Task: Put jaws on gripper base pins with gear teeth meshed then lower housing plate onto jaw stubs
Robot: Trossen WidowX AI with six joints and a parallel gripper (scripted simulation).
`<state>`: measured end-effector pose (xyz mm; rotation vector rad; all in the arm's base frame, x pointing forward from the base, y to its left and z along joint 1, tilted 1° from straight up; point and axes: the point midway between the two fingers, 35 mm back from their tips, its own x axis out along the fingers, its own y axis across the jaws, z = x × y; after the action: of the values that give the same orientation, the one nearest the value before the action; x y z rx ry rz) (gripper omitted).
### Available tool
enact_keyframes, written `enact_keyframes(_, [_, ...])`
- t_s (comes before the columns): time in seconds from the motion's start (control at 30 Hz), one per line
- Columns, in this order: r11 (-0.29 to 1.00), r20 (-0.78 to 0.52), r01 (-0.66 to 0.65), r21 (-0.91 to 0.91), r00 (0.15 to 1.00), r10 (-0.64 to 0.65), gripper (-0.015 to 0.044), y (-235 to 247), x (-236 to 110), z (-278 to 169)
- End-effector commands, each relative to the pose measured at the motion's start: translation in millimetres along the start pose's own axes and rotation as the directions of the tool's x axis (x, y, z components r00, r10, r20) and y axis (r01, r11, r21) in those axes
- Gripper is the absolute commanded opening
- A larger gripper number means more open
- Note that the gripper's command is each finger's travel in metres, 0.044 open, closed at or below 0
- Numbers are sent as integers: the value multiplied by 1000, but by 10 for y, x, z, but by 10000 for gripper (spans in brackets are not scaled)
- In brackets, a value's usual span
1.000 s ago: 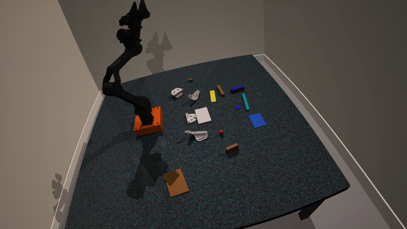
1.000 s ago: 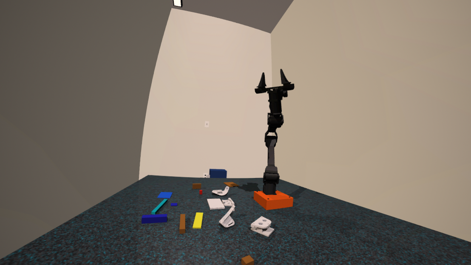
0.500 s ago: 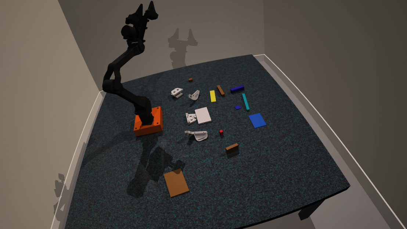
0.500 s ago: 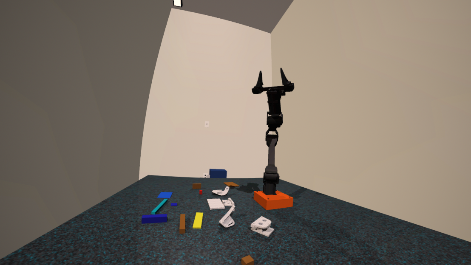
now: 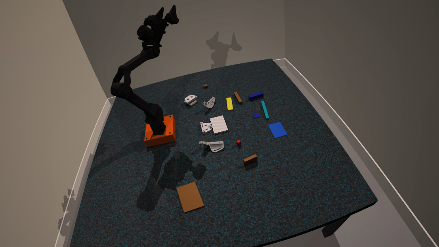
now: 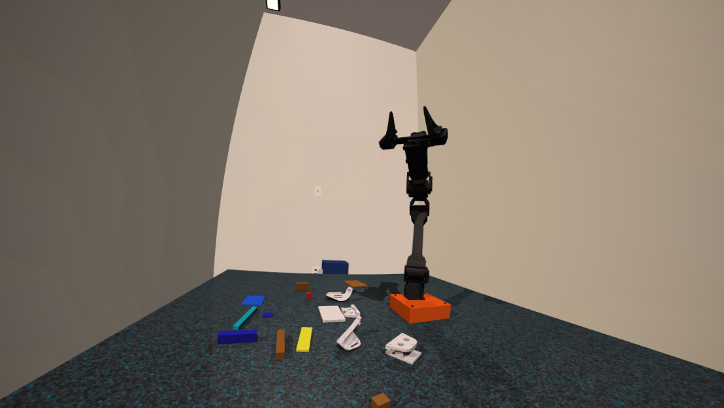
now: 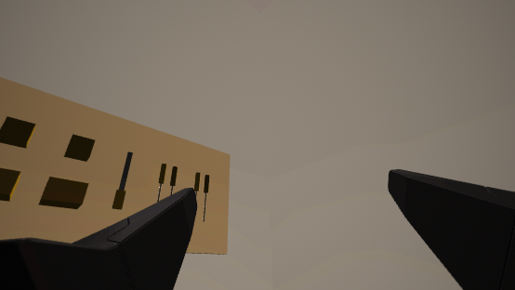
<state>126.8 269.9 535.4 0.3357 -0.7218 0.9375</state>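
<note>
Your gripper has its fingers spread wide with nothing between them, pointing up at the upper left of the top view, well above the table. In that view, one white jaw sits just above the middle, and the other white jaw lies below the middle. Between them you see a white ribbed slab beside a small white bracket; you cannot tell whether these form one part. The white two-holed part rests left of the upper jaw. Both jaws lie apart from the other white parts, so your assembly is unmade.
</note>
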Motion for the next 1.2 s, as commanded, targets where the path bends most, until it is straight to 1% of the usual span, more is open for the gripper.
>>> enact_keyframes(0.0, [1000, -48, 15, -3, 999, -15, 440, -47, 13, -162])
enact_keyframes(0.57, [981, -238, 55, 184, 971, -9, 440, -82, 35, -718])
enact_keyframes(1.17, [917, -430, 186, 354, 903, -17, 440, -157, -34, -1287])
